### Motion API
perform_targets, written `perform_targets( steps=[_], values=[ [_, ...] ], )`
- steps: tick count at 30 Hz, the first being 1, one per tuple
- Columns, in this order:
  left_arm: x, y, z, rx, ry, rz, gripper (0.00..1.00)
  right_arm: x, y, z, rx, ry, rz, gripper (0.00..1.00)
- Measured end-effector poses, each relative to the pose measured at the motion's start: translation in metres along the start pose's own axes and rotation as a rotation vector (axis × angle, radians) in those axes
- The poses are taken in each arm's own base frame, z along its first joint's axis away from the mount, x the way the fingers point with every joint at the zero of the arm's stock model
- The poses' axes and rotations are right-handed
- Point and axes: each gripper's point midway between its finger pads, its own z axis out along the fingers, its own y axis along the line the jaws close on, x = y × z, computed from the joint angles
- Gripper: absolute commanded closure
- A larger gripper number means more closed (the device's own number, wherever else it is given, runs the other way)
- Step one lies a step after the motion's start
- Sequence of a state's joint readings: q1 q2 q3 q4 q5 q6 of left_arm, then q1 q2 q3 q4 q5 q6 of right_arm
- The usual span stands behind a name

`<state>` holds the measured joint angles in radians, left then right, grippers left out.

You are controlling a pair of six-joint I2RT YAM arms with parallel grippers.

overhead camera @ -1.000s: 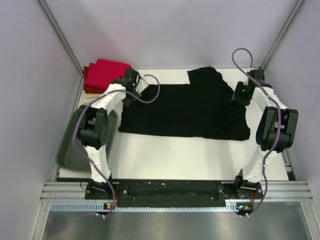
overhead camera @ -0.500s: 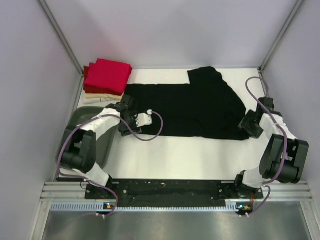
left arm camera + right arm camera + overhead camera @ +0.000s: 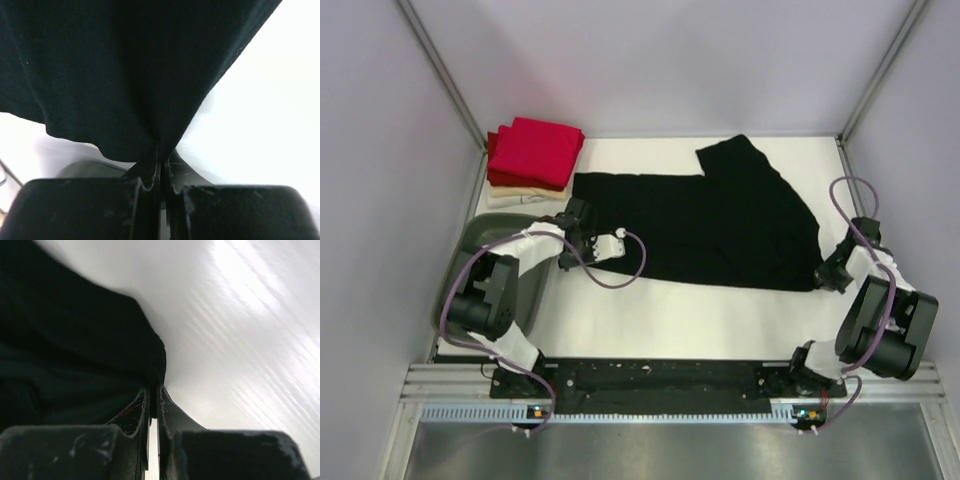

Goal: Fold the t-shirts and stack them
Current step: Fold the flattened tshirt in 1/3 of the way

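Note:
A black t-shirt (image 3: 705, 222) lies spread across the white table, one sleeve reaching toward the back. My left gripper (image 3: 582, 250) is shut on the shirt's near left corner; in the left wrist view the black cloth (image 3: 125, 75) runs down into the closed jaws (image 3: 161, 150). My right gripper (image 3: 825, 278) is shut on the near right corner, where the dark cloth (image 3: 80, 350) bunches into the jaws (image 3: 154, 389). At the back left stands a stack of folded t-shirts: red ones (image 3: 532, 150) on top of a cream one (image 3: 515, 194).
A grey oval tub (image 3: 470, 265) sits at the left edge, partly under my left arm. Metal frame posts (image 3: 445, 70) rise at both back corners. The white table (image 3: 700, 320) shows between the shirt and the arm bases.
Both arms came down from above the shirt to its near corners, and both grippers shut on the cloth. The shirt's near edge has shifted slightly.

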<state>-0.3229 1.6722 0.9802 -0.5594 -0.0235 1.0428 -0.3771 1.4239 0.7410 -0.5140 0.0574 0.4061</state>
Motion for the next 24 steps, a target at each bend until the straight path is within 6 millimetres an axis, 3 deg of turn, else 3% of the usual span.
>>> perform_targets(
  steps=[3,4,5,6,7,8,12,15,17,20,22,24],
  values=[
    [0.005,-0.023,-0.008,0.048,-0.010,0.007,1.00,0.006,-0.022,-0.006,0.009,-0.013,0.097,1.00],
    [0.007,-0.034,-0.012,0.073,-0.014,0.011,1.00,0.008,-0.029,-0.008,0.012,-0.017,0.125,0.93],
    [0.007,-0.041,-0.015,0.094,-0.020,0.013,0.99,0.009,-0.033,-0.009,0.015,-0.025,0.146,0.73],
    [0.008,-0.051,-0.018,0.119,-0.027,0.018,0.85,0.011,-0.038,-0.011,0.019,-0.035,0.166,0.57],
    [0.010,-0.061,-0.020,0.143,-0.031,0.021,0.67,0.013,-0.042,-0.013,0.022,-0.043,0.179,0.48],
    [0.014,-0.069,-0.022,0.164,-0.022,0.024,0.56,0.013,-0.045,-0.015,0.031,-0.056,0.190,0.43],
    [0.029,-0.089,-0.029,0.236,0.031,0.011,0.51,0.003,-0.054,-0.024,0.065,-0.124,0.201,0.42],
    [0.021,-0.087,-0.045,0.277,0.014,0.002,0.45,-0.010,-0.053,-0.039,0.055,-0.173,0.187,0.49],
    [-0.003,-0.068,-0.065,0.263,-0.063,-0.014,0.45,-0.027,-0.042,-0.055,-0.001,-0.225,0.168,0.51],
    [-0.066,-0.023,-0.109,0.176,-0.273,-0.040,0.51,-0.052,-0.005,-0.083,-0.151,-0.311,0.063,0.52],
    [-0.113,-0.006,-0.135,0.121,-0.422,-0.026,0.51,-0.052,0.034,-0.095,-0.256,-0.323,-0.083,0.61],
    [-0.165,-0.008,-0.152,0.110,-0.554,0.027,0.48,-0.040,0.072,-0.100,-0.353,-0.281,-0.232,0.69]
  ],
)
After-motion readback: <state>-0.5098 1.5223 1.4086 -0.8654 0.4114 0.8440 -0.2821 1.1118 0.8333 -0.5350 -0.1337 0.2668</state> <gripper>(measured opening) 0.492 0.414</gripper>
